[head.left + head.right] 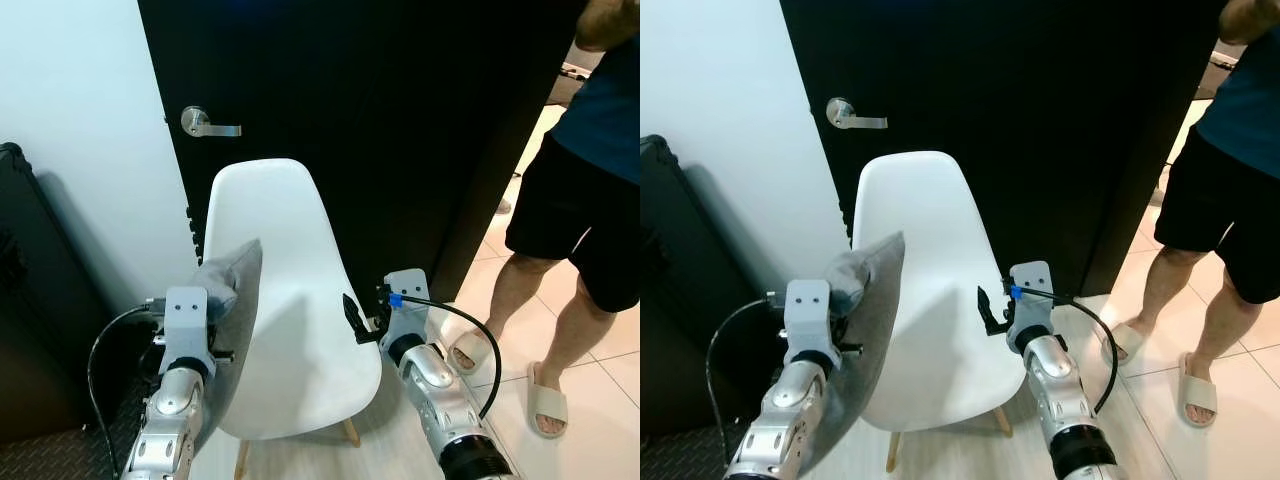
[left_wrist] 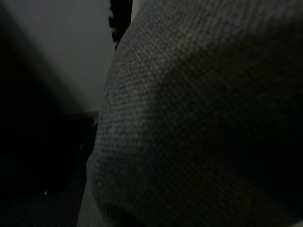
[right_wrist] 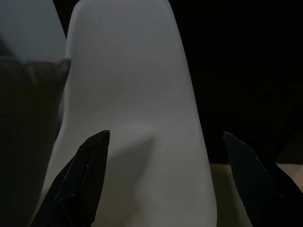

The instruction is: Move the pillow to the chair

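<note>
A white moulded chair (image 1: pixel 290 300) with wooden legs stands in front of me, its back toward a black door. A grey pillow (image 1: pixel 238 290) hangs upright against the chair's left edge, apart from the seat surface. My left gripper (image 1: pixel 212 298) is shut on the pillow's upper part, its fingers buried in the fabric. In the left wrist view, grey weave (image 2: pixel 199 123) sits right up against the lens. My right gripper (image 3: pixel 165 135) is open at the chair's right edge, with the bare seat (image 3: pixel 137 118) between its black fingers.
The black door (image 1: pixel 400 120) with a silver lever handle (image 1: pixel 205 125) is right behind the chair. A person (image 1: pixel 570 230) in dark shorts and sandals stands on the tiled floor at the right. A black case (image 1: pixel 30 300) stands against the white wall at the left.
</note>
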Controlling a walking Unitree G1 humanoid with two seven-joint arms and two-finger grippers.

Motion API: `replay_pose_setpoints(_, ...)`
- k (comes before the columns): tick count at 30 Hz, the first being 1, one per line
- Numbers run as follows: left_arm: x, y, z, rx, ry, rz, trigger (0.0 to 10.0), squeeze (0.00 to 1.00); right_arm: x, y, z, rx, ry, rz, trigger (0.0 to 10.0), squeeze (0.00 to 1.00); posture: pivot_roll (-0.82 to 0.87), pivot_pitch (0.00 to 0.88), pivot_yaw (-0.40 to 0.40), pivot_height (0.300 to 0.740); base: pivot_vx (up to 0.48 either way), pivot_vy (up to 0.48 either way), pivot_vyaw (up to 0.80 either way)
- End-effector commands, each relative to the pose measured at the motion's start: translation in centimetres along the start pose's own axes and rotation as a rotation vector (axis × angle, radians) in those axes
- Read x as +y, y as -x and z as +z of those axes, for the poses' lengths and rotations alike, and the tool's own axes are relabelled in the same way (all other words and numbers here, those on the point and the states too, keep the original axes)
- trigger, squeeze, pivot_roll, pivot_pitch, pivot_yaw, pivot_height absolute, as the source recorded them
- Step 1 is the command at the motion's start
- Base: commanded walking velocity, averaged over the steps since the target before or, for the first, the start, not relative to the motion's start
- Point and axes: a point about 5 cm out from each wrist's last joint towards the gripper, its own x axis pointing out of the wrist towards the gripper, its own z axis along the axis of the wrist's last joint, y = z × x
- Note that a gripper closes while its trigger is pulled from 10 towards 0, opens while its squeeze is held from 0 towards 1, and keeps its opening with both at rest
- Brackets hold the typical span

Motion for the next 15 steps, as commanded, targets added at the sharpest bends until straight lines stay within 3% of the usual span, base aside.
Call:
replay_pose_setpoints(1, 0.1, -0.6, 1.5, -0.055, -0.015, 0.012, 10.0, 0.0, 0.0, -0.2, 0.2, -0.006, 0.001, 0.004, 10.0, 0.0, 0.06, 0.042, -0.011, 0.74, 0.0, 0.0, 0.0)
replay_pose_setpoints(9, -0.4, -0.4, 1.1, -0.034, -0.027, -0.038, 10.0, 0.0, 0.0, -0.1, 0.0, 0.001, 0.007, 0.006, 10.0, 0.0, 0.06, 0.043, -0.014, 0.74, 0.0, 0.0, 0.0)
replay_pose_setpoints(15, 0.3, -0.4, -1.0, 0.018, -0.066, 0.056, 10.0, 0.0, 0.3, 0.1, -1.1, 0.057, 0.064, 0.007, 10.0, 0.0, 0.06, 0.042, -0.007, 0.74, 0.0, 0.0, 0.0)
